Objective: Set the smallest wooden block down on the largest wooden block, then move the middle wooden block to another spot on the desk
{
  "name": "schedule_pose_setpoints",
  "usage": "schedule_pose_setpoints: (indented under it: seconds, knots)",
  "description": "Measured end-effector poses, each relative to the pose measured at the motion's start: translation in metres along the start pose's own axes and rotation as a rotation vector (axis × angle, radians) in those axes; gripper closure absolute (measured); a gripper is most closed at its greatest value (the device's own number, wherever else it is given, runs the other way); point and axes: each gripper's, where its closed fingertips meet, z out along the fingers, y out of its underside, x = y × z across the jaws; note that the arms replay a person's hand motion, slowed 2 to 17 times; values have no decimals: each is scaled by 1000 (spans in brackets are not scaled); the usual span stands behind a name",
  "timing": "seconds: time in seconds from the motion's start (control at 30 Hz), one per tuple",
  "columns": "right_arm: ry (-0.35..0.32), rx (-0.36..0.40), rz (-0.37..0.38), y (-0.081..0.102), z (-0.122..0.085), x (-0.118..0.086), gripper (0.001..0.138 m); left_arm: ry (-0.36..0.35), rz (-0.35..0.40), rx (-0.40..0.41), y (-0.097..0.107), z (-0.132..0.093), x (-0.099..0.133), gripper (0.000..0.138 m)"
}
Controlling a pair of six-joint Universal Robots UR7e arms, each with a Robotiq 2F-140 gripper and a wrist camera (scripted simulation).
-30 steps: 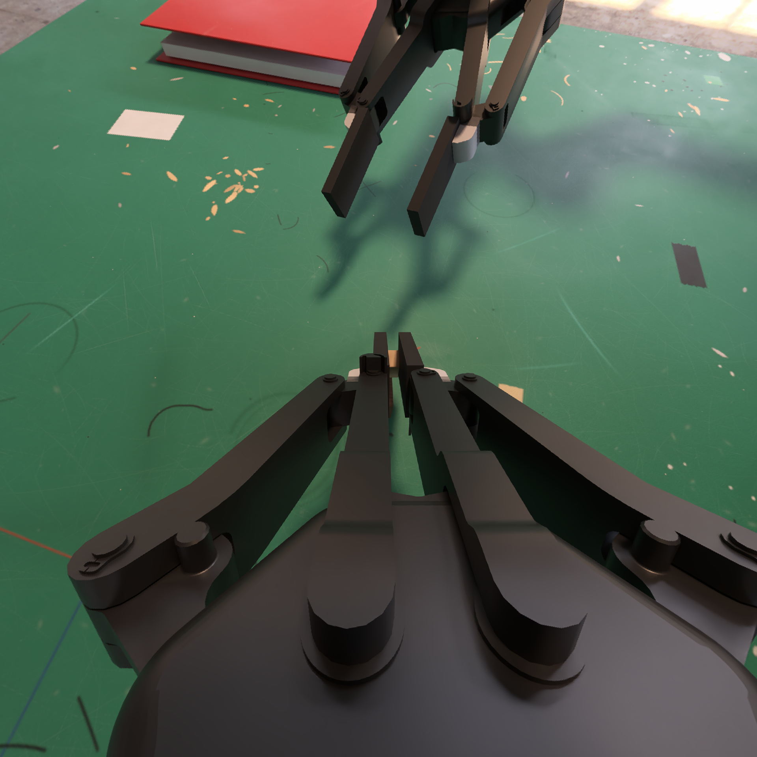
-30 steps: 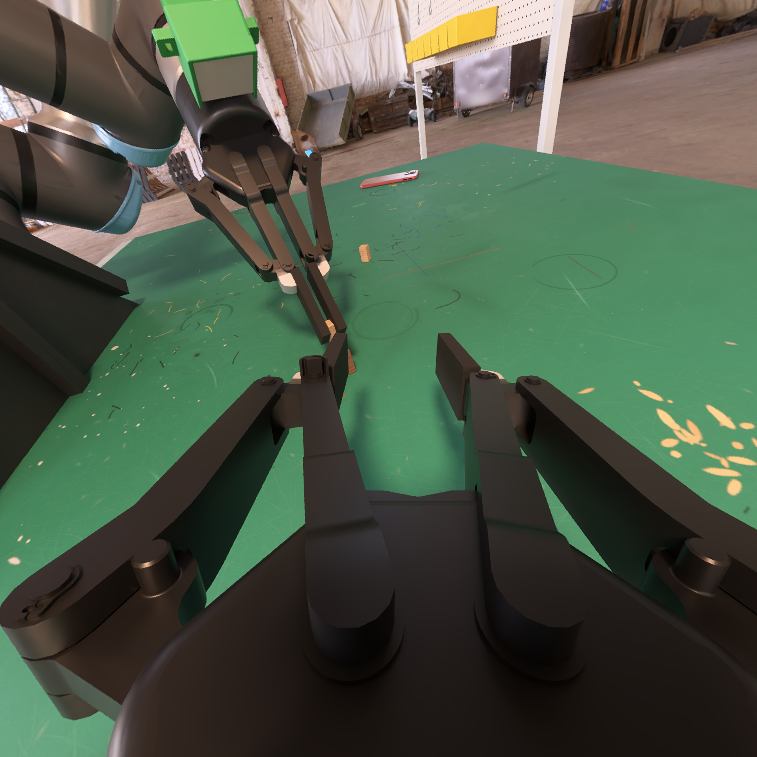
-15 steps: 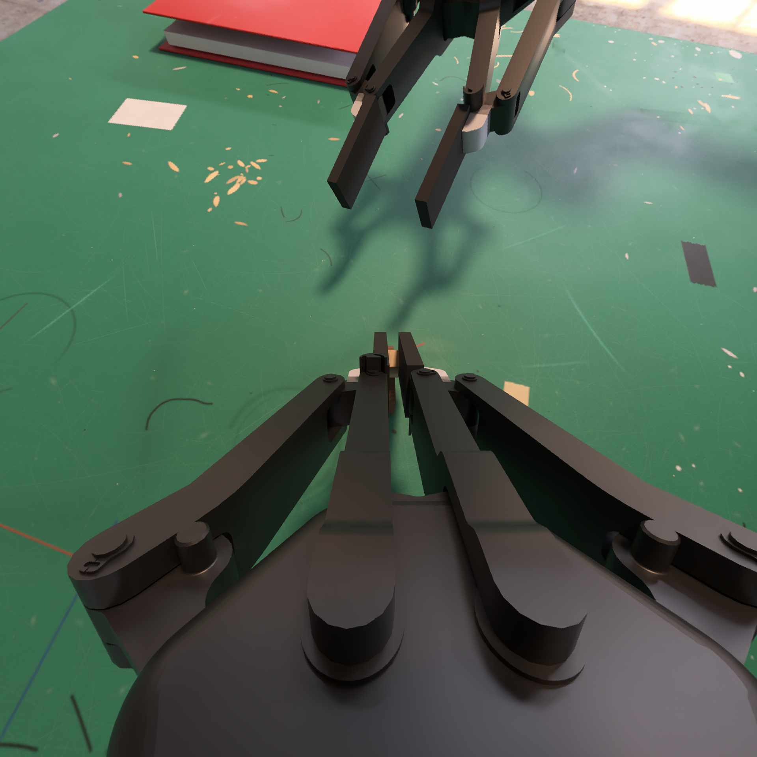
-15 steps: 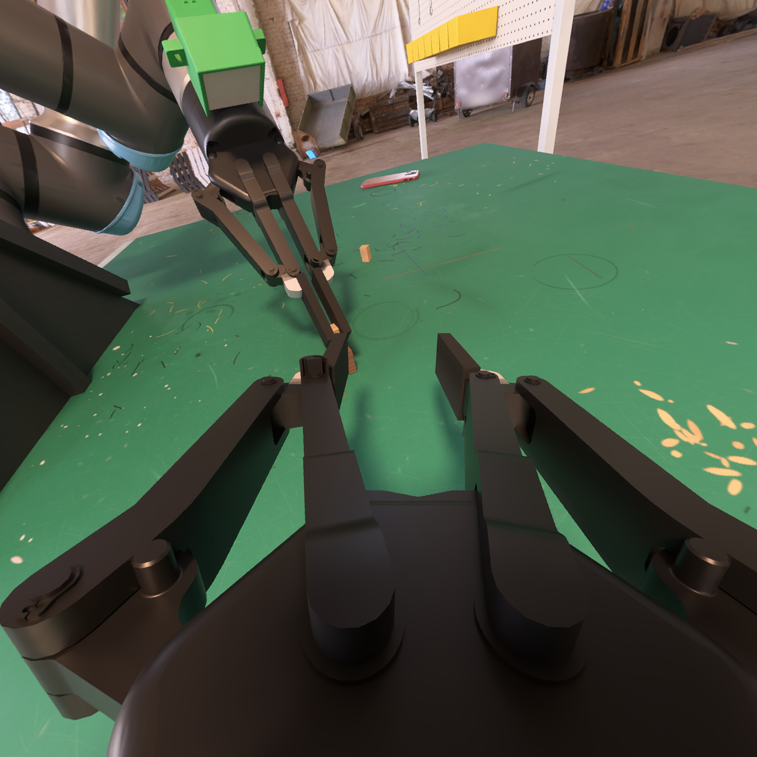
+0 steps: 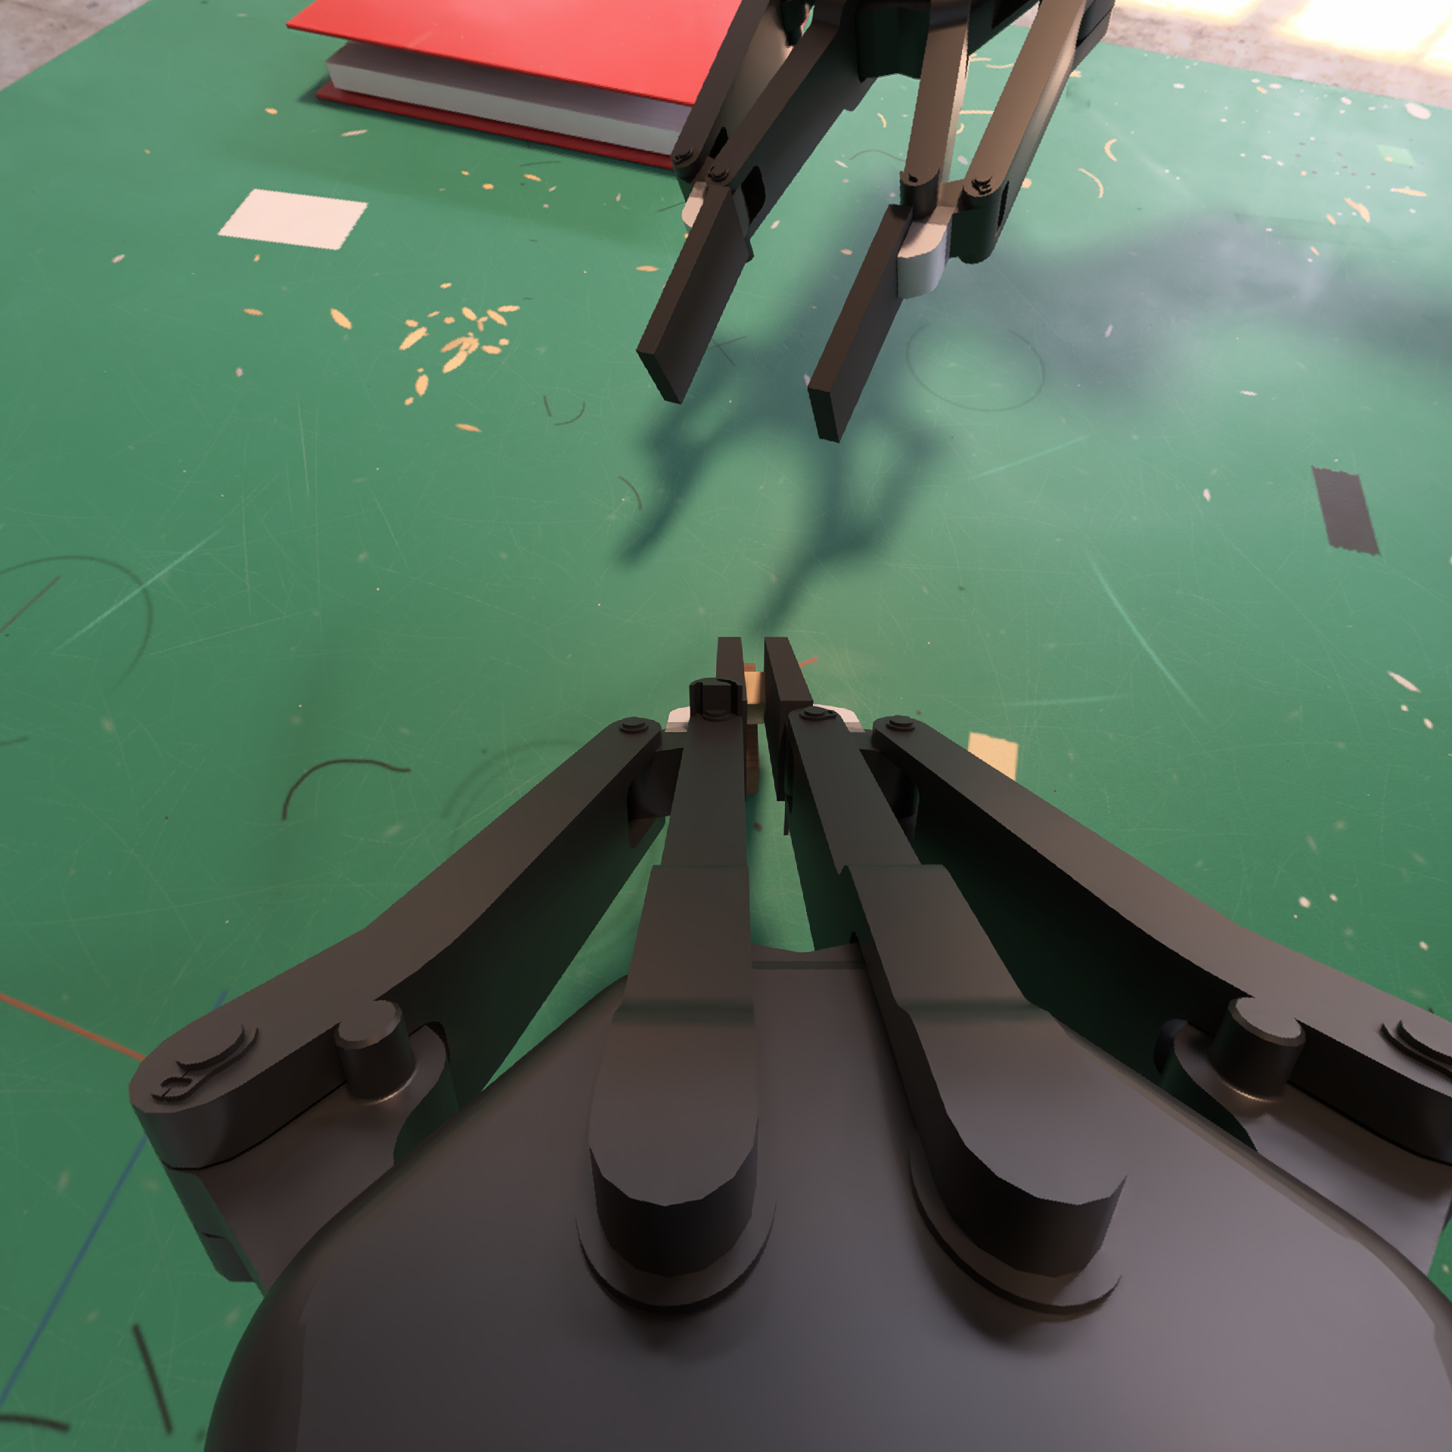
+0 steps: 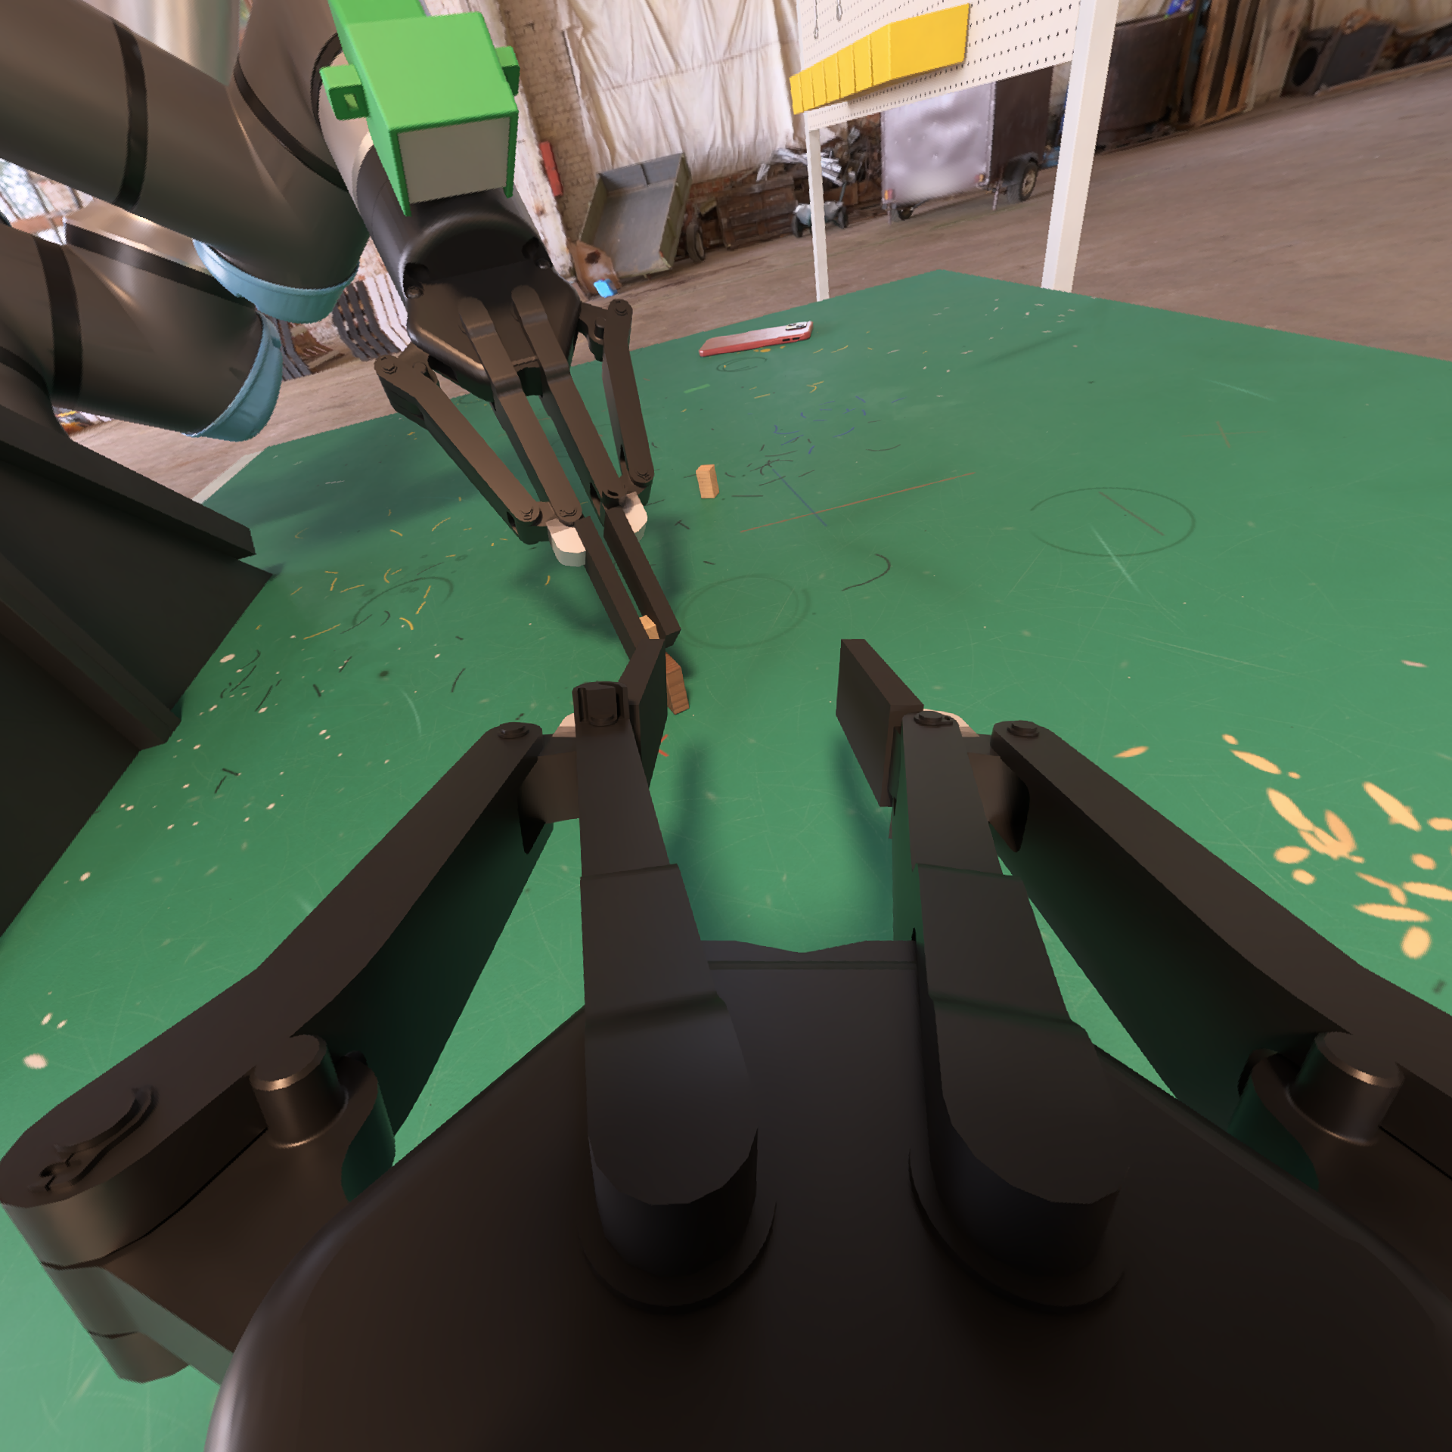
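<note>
The left gripper sits slightly lower than before, the right at about the same height. The left gripper still pinches the smallest wooden block, now held above another wooden block; the right gripper hovers with jaws wide.

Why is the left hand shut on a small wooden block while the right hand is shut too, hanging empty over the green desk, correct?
Not quite: the right hand is open, fingers spread, as the right wrist view shows. It does hang empty over the green desk, and the left hand is shut on a small wooden block.

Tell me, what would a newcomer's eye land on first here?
Probably the left gripper, pinched shut on a small wooden block just above the green desk. Next, the right gripper hanging open opposite it, and the red book at the desk's far edge.
</note>
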Motion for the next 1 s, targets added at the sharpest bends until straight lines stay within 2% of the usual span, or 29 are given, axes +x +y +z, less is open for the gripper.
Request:
schedule_pose_setpoints:
  seconds: [0.47,1.0]
  knots:
    - [-8,0,-7,0,0,-2,80,-8,-2,2,0,-1,-1,131]
    - [-10,-4,-8,1,0,-2,81,1,-23,34,-2,-7,2,119]
